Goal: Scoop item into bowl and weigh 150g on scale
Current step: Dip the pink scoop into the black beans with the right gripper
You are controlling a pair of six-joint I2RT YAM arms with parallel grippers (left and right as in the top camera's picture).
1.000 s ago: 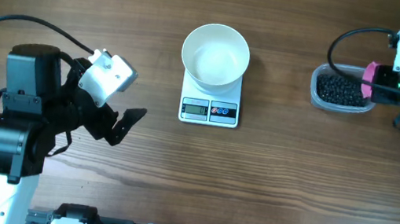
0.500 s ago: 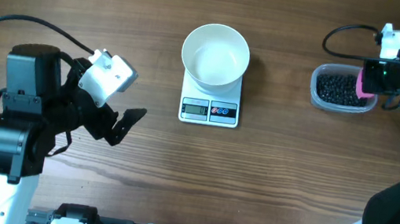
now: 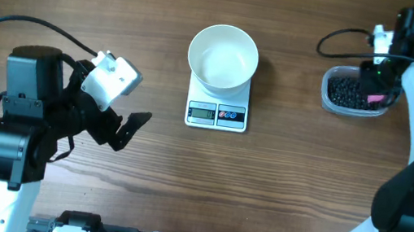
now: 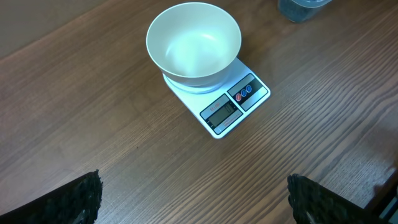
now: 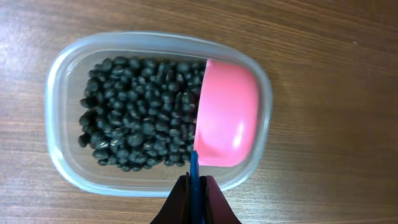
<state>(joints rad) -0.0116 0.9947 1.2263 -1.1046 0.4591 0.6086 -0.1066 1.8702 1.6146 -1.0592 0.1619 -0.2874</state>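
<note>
Left gripper (image 3: 124, 128) sat at the table's left side, jaws wide apart, holding nothing. Centre: the white bowl (image 3: 222, 56) stood on the scale (image 3: 217, 114), its inside plain white. Right: the black beans (image 5: 134, 130) lay in the clear tub (image 5: 55, 112), well apart from the scale. Right gripper (image 5: 194, 198) was clamped tight on the thin blue handle of the pink scoop (image 5: 227, 115) — scoop head inside the tub, touching the beans at one end.
</note>
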